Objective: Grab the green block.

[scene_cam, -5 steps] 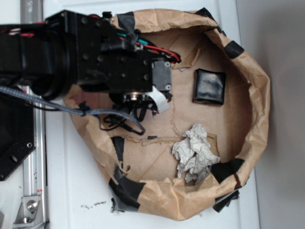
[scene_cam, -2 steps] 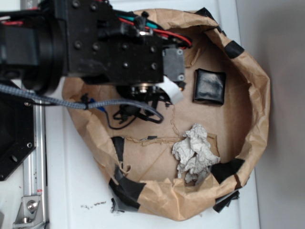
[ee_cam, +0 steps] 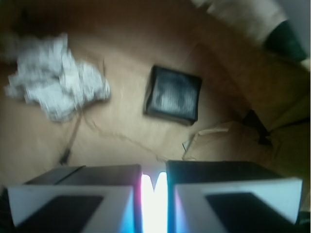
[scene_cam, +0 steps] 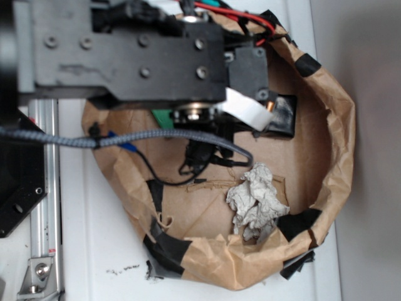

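A small piece of the green block (scene_cam: 164,117) shows in the exterior view, sticking out left from under my wrist; the rest is hidden by the arm. In the wrist view my gripper (ee_cam: 154,171) has its two fingers close together. A narrow, washed-out bright strip fills the gap between them, so its colour cannot be read there. The arm hangs high over the back of the brown paper nest (scene_cam: 341,125).
A black square pad (ee_cam: 172,94) lies on the paper ahead of the fingers, half covered by the arm in the exterior view. Crumpled grey-white paper (scene_cam: 257,202) sits near the nest's front right. Taped paper walls ring the floor, and a metal rail (scene_cam: 44,207) runs along the left.
The arm has risen toward the exterior camera and shifted right, now covering part of the black pad. A green piece has come into view beside the wrist.
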Motion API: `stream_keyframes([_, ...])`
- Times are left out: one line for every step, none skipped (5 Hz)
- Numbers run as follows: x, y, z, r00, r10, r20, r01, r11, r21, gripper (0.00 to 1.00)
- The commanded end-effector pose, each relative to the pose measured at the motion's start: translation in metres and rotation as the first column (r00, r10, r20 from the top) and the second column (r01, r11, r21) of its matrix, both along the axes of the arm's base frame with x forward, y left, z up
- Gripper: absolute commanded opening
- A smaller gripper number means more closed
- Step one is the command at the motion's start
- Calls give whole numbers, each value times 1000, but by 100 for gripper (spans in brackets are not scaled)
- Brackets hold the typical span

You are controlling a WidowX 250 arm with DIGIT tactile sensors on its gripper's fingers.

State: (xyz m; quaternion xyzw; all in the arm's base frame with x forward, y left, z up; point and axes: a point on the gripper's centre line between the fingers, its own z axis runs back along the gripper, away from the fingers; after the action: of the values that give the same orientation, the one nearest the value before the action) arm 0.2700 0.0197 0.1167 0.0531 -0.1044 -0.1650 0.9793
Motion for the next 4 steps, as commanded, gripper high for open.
stream_keyframes([-17, -9, 6, 999, 4, 32, -4, 1000, 1, 100])
stream_keyframes([-35, 2, -9, 1000, -21, 8, 21, 1000, -19, 100])
stream_keyframes([-49, 10, -31, 997, -66, -43, 65, 998, -13, 100])
stream_keyframes([-63, 21, -55, 986, -124, -110, 125, 992, 3, 100])
